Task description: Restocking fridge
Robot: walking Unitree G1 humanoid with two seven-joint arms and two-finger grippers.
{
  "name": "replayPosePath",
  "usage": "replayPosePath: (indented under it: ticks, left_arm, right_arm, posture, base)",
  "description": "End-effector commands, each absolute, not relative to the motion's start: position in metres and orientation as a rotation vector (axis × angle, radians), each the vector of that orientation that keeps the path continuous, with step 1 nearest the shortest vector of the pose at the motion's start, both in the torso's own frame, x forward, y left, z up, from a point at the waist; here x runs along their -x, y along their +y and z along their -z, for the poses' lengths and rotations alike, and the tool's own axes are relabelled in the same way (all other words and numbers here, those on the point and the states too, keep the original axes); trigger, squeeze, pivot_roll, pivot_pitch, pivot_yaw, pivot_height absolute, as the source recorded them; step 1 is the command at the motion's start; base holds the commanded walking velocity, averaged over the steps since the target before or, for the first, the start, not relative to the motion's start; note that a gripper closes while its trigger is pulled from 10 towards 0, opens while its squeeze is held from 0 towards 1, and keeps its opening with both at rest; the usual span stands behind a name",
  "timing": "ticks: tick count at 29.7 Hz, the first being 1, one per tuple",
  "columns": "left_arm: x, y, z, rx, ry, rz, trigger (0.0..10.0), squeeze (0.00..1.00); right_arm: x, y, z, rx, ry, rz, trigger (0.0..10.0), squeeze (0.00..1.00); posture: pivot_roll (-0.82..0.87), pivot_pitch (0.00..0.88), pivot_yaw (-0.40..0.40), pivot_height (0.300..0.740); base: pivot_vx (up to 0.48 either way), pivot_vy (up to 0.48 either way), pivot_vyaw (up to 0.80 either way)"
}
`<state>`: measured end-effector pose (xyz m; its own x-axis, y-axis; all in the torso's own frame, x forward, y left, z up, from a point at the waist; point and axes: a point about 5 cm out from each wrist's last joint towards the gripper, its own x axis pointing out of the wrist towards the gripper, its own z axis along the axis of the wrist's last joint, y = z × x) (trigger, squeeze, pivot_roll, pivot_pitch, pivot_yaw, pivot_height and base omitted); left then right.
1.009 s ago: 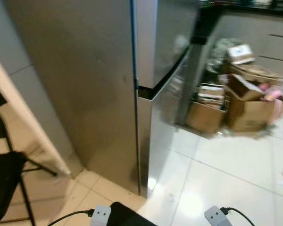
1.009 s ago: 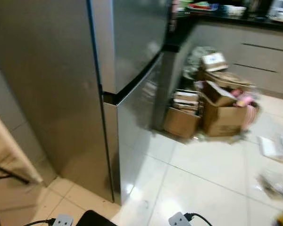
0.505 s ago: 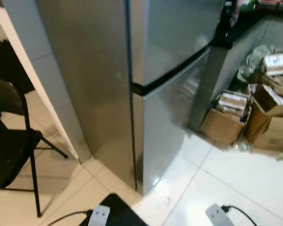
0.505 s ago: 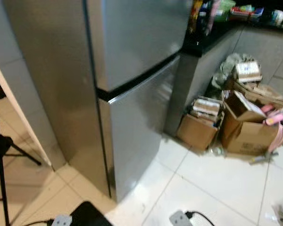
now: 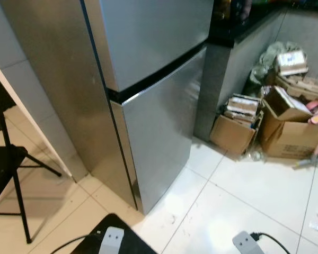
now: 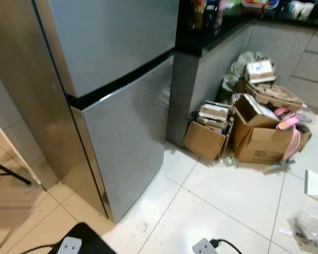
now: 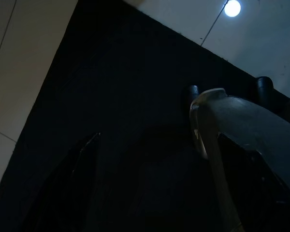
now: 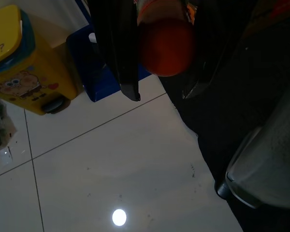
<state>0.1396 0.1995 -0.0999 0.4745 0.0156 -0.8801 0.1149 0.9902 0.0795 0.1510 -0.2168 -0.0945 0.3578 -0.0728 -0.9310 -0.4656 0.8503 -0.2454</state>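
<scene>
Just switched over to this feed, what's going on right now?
The robot stands facing a steel fridge with both doors shut, cardboard boxes piled on the floor by the counter to its right. The right gripper hangs low over the tiles, closed on an orange-capped bottle, near a yellow bin. The left arm hangs idle in the dark. Nothing is in the fridge yet.

Open cardboard boxes are piled on the white tiled floor beside a dark counter. A black folding chair is seen near the wall. A yellow cartoon bin is placed just beside a blue box.
</scene>
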Motion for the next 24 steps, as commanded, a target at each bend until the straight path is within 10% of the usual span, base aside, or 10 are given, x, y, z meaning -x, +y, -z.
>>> replayPosePath:
  ticks: [1, 10, 24]
  left_arm:
    - [-0.138, 0.208, 0.099, -0.138, 1.077, 0.040, 10.0, 0.00]
    - [-0.140, 0.211, 0.098, -0.137, 1.063, 0.002, 10.0, 0.00]
    - [-0.198, 0.260, 0.057, -0.031, 0.765, -0.298, 10.0, 0.00]
  right_arm:
    - [-0.152, -0.216, 0.094, 0.520, 1.188, -0.271, 10.0, 0.00]
    - [-0.153, -0.215, 0.094, 0.512, 1.185, -0.272, 10.0, 0.00]
    - [-0.155, -0.213, 0.094, 0.484, 1.168, -0.267, 10.0, 0.00]
  posture:
    - [-0.02, 0.000, -0.022, 0.740]
    - [-0.02, 0.000, -0.020, 0.740]
    - [-0.03, 0.000, -0.018, 0.740]
  base:
    - [0.000, 0.000, 0.00]
    - [0.000, -0.468, 0.00]
    - [0.000, 0.000, 0.00]
